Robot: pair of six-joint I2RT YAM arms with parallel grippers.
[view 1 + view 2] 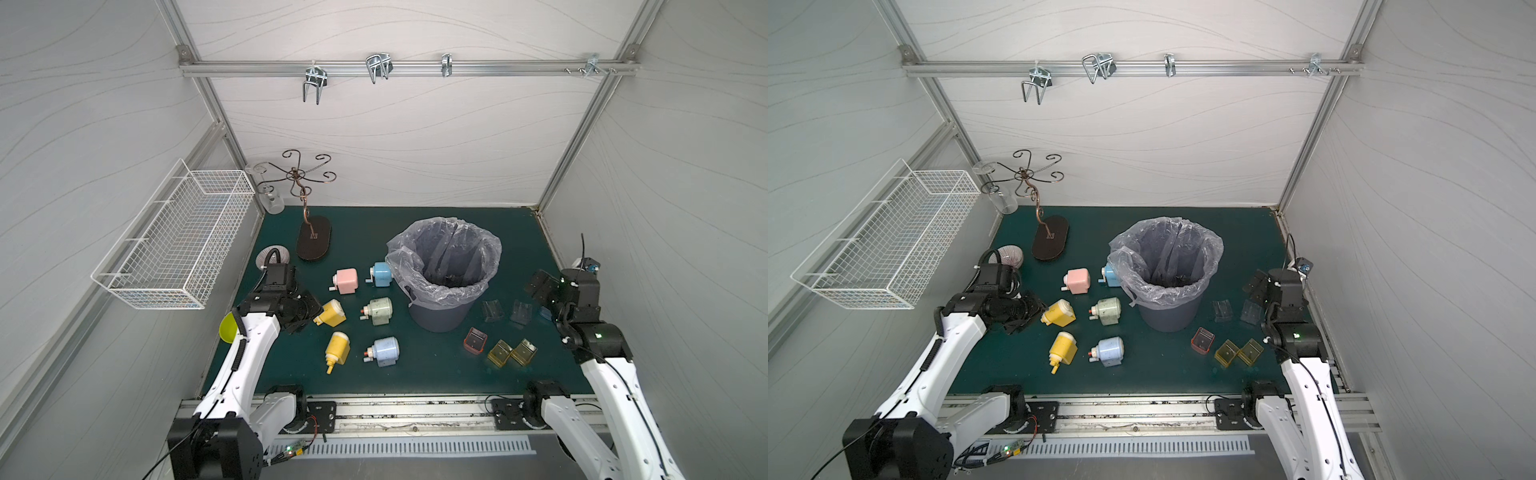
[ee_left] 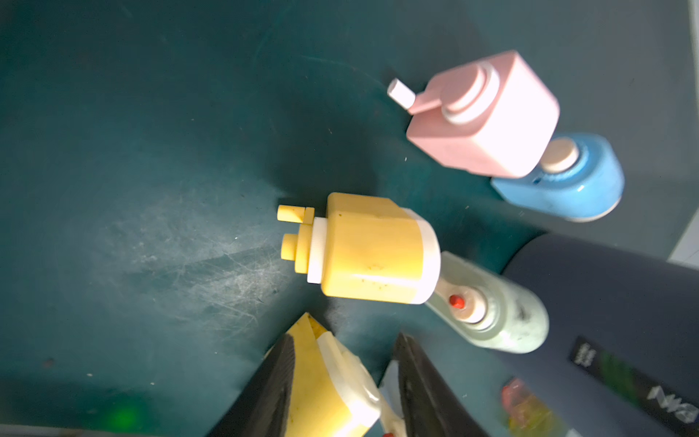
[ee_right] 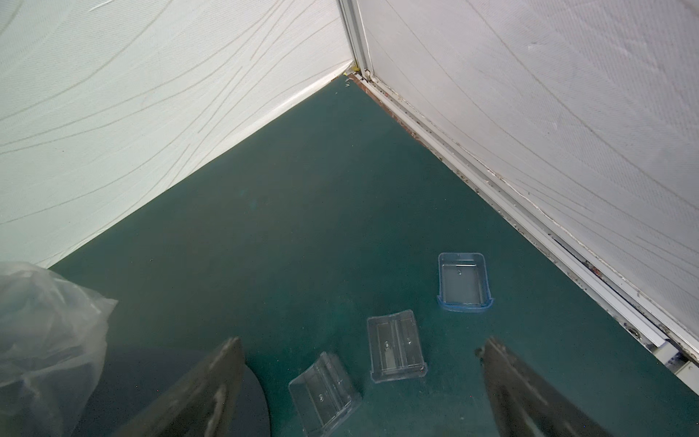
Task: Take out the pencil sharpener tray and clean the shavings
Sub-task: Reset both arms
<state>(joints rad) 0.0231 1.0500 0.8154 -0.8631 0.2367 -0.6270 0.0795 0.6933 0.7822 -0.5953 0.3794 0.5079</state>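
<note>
The left gripper (image 2: 346,336) is partly open. A yellow sharpener (image 1: 337,352) shows between its fingers (image 2: 272,378), grip uncertain. Its long axis runs near-to-far, with the crank (image 1: 330,369) toward the worktop's (image 1: 415,374) near edge. 6 trays (image 1: 500,352) lie toward the right edge, and the right gripper (image 3: 362,339) gapes. Dark shavings (image 1: 444,276) lie in the bin (image 1: 436,320).

A robotics lab test cell: white textured wall panels (image 1: 395,158) in a silver aluminium-profile frame (image 1: 415,66) enclose a dark-green-topped table (image 1: 415,374), with two white-and-black robot arms (image 1: 257,332) mounted along its front edge.
</note>
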